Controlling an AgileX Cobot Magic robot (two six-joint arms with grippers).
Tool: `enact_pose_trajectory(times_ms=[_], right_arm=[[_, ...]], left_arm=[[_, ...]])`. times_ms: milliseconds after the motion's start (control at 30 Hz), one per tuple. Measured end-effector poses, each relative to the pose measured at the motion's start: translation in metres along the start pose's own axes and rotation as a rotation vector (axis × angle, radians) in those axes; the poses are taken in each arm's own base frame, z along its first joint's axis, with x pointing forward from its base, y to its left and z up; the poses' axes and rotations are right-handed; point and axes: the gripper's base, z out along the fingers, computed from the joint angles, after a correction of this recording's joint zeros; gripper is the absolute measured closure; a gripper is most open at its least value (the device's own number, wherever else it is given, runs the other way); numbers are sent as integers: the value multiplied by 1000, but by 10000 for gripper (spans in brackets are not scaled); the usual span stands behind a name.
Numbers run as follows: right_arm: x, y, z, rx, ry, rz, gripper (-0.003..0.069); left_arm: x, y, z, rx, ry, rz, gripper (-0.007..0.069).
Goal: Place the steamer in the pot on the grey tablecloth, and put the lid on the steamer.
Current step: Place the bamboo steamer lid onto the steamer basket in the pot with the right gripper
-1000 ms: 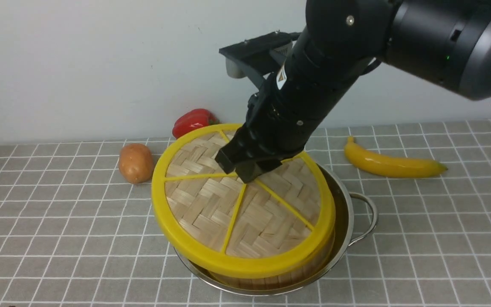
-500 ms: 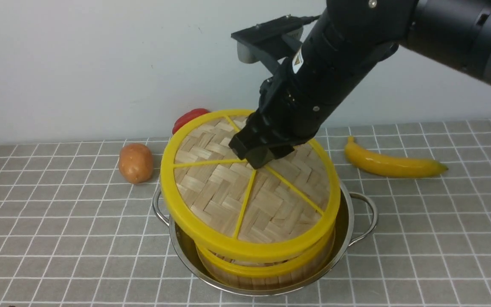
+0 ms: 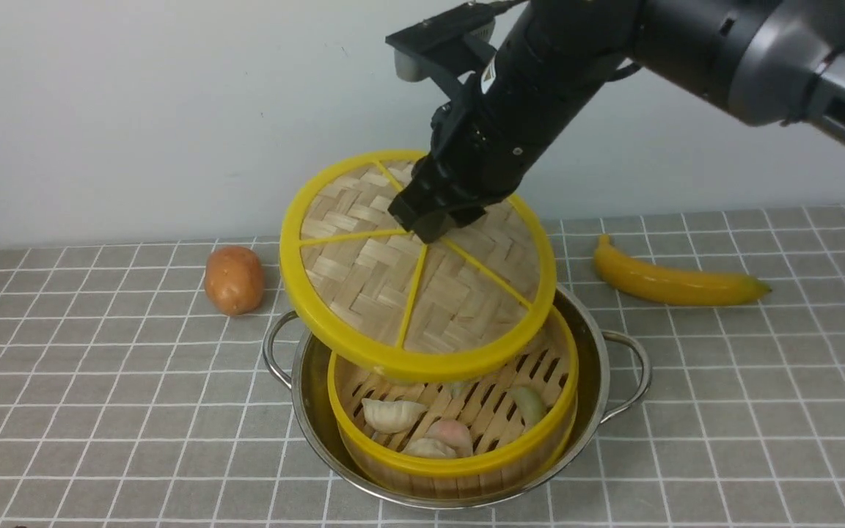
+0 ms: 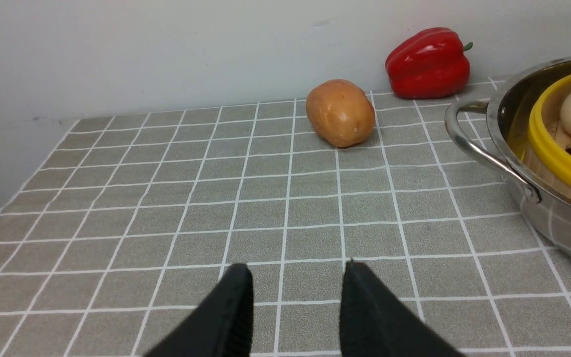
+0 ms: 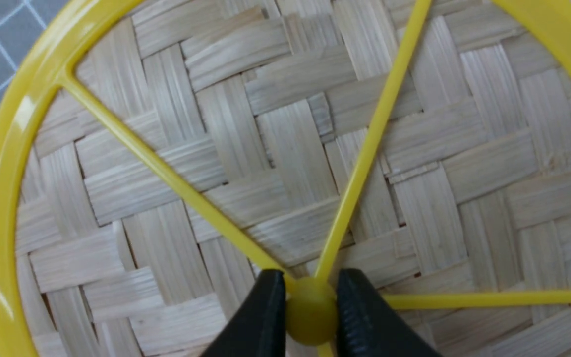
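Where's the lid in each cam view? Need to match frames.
Front view: lid centre frame, held tilted over the steamer in the pot, hub in the right pincer.
Left wrist view: not in it.
Right wrist view: lid fills the frame, hub pinched between the fingers.
Shared landmark: the grey tablecloth, gridded, in all three.

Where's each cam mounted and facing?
Front: between the arms, facing wall; right arm shows, right claw holding flat woven bamboo lid above yellow-rimmed bamboo steamer in shiny steel pot.
Left wrist: on left arm, facing brown potato across grey gridded tablecloth; open left claw shows.
Right wrist: on right arm, facing lid; claw pinches its yellow hub.
Front, left wrist share: potato, pot.
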Motion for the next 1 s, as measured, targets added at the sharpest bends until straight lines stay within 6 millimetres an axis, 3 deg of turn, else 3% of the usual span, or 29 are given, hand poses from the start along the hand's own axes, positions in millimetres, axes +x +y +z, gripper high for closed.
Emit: enact_pose_trajectory(times_ms=[233,500,700,867,1000], right_arm=[[-19,-11,-26,16,-114,41,514],[-18,-19,-3,-8,-79,98,514],[1,-13,-23,-10,-42,147,514],[40,-10,-18,46,100,121,514],[46,-8,-12,78,137,74,514]], left_arm=[[0,0,0,0,0,0,382],[0,0,0,0,0,0,382],[0,0,0,0,0,0,382],[0,0,0,0,0,0,382],[0,0,0,0,0,0,382]])
